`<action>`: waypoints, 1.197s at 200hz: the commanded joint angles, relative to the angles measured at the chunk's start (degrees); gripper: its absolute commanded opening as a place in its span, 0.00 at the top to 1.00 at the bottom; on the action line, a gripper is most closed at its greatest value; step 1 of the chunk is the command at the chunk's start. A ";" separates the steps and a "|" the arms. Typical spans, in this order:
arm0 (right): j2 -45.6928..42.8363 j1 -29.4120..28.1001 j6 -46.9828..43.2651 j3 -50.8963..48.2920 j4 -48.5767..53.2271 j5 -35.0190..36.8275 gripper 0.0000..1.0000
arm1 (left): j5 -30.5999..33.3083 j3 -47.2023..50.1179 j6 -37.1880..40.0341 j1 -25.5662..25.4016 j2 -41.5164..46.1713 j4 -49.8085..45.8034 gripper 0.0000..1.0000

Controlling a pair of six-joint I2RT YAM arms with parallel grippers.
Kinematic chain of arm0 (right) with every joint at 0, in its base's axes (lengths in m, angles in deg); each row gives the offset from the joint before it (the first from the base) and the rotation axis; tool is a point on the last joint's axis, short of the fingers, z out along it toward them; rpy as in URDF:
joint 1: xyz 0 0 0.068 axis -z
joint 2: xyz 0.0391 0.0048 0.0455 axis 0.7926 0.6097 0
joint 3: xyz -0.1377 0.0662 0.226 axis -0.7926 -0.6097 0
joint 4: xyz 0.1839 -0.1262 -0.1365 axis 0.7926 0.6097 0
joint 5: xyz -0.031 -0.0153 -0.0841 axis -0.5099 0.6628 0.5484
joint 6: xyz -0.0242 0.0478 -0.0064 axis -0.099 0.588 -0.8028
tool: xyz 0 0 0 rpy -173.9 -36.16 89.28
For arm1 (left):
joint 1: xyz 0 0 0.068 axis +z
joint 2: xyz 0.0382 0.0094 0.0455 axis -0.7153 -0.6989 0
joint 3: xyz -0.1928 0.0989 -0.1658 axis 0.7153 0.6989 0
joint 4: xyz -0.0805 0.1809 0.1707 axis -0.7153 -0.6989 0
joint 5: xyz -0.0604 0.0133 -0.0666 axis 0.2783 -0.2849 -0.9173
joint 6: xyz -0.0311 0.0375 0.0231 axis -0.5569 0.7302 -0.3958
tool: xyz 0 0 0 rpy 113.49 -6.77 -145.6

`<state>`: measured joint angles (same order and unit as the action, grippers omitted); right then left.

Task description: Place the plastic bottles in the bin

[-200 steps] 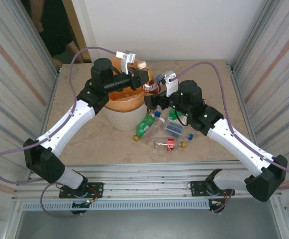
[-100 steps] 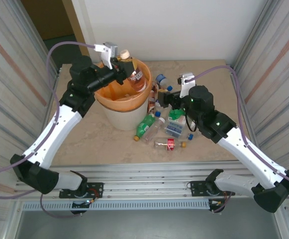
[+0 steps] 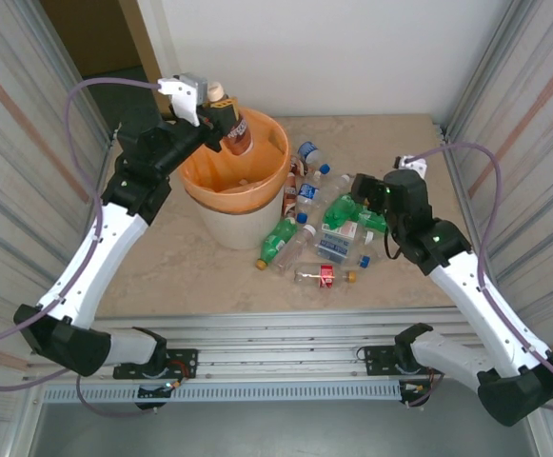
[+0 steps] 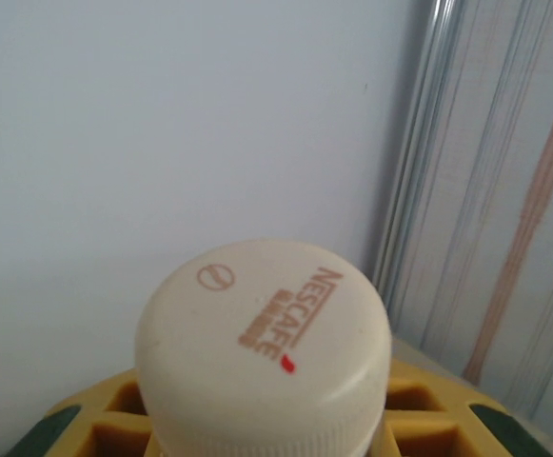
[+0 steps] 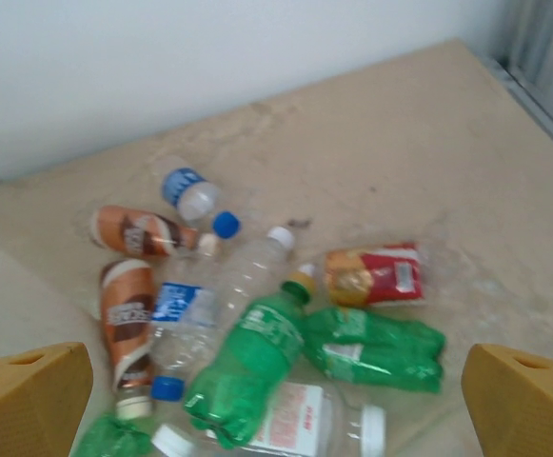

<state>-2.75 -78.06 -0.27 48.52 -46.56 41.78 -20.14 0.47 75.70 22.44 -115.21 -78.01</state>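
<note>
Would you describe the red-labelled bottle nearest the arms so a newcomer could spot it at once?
On the table, find the bin, an orange-lined bucket, then the heap of bottles at its right. The red-labelled bottle lies on its side at the heap's near edge, closest to the table's front; its neighbours behind are green or blue-and-white.

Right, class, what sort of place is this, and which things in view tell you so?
Probably a robot lab work cell: a left arm and right arm bolted to a metal frame, striped cloth-like panels on both sides, and plastic bottles heaped beside a bin.
</note>
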 commanded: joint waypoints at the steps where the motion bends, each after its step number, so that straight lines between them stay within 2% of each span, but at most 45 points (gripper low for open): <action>1: -2.42 3.07 5.71 -1.19 5.27 0.69 0.02 | 3.51 -0.89 5.68 0.33 -2.11 1.30 0.90; 64: -3.14 9.80 8.33 -3.52 9.37 -3.03 0.02 | 4.85 -0.65 8.62 0.37 -8.33 -0.39 0.88; 239: 2.08 16.91 10.47 -6.38 12.28 -8.11 0.02 | 8.44 -0.37 10.42 0.55 -20.08 -11.97 0.83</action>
<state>-0.83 -62.02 8.71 42.77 -35.46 34.35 -12.93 1.01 84.83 22.49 -134.95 -88.92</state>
